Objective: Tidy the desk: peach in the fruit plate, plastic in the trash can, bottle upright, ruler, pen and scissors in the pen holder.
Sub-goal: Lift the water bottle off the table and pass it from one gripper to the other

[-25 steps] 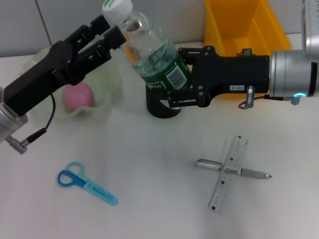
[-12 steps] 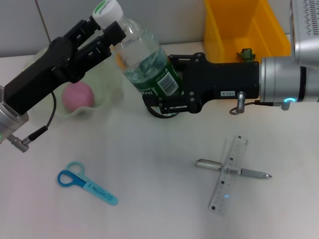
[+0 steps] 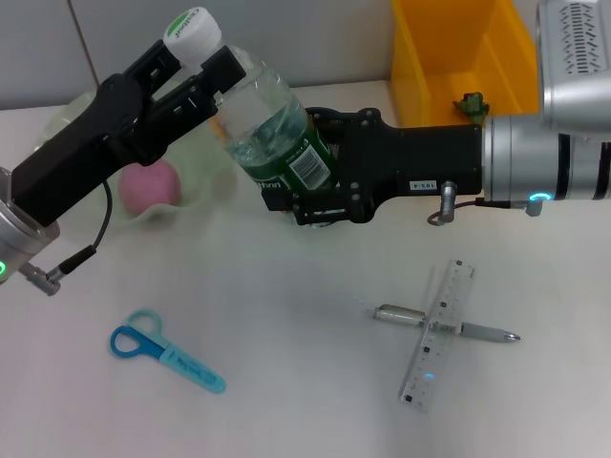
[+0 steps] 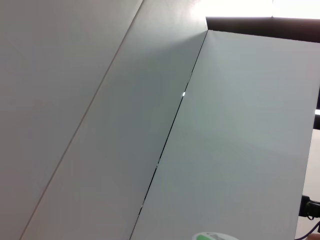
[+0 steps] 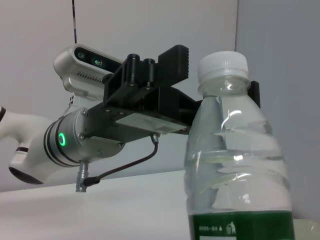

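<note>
1. Small clear plastic water bottle with white cap and green label: lifted off the white counter, tilted, cap toward the left claw.
2. Right claw: closed on the bottle's labelled lower body.
3. Left claw: at the bottle's neck just under the cap, fingers either side; cannot tell if they press it.
4. Black wire mesh pen holder: directly beneath the right claw, mostly hidden.
5. Smooth pink peach: in the pale green wavy-rimmed fruit plate, below the left arm.
6. Bright yellow rectangular trash can: behind the right arm.
7. Clear flat ruler crossing the slim silver-grey pen: on the counter, well in front of the right claw.
8. Blue-handled scissors: in front of the left claw, well apart.
</note>
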Motion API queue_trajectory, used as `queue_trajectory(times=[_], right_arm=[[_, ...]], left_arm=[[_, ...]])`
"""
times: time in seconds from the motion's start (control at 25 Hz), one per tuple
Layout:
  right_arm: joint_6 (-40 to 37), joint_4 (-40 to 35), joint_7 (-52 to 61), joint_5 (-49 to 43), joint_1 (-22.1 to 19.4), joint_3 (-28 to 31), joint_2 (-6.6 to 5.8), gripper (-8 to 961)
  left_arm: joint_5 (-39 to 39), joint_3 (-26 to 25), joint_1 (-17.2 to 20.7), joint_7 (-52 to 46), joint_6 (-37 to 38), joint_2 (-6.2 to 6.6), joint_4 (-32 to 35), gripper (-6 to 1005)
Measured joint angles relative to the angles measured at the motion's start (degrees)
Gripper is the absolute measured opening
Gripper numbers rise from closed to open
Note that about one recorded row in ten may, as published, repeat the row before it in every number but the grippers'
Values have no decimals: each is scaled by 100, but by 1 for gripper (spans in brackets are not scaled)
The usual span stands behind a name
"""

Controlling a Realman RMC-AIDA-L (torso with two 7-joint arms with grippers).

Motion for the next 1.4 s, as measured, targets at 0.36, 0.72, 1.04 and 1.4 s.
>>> queue_trajectory(times=[0.36, 0.72, 1.04, 1.4], right_arm=[[8, 9, 33, 7, 9, -30, 0, 736], [5, 9, 44, 7, 9, -69, 0, 736], [6, 8, 47, 7, 11, -69, 0, 737], [7, 9, 52, 65, 17, -69, 0, 737]], left_arm=[[-6, 61, 2, 98, 18, 0, -10, 864], [-26, 123, 3, 141, 18, 1, -18, 864], [-27, 133, 3, 170, 15, 0, -19, 864], [-26, 141, 3, 219, 25, 1, -19, 864]])
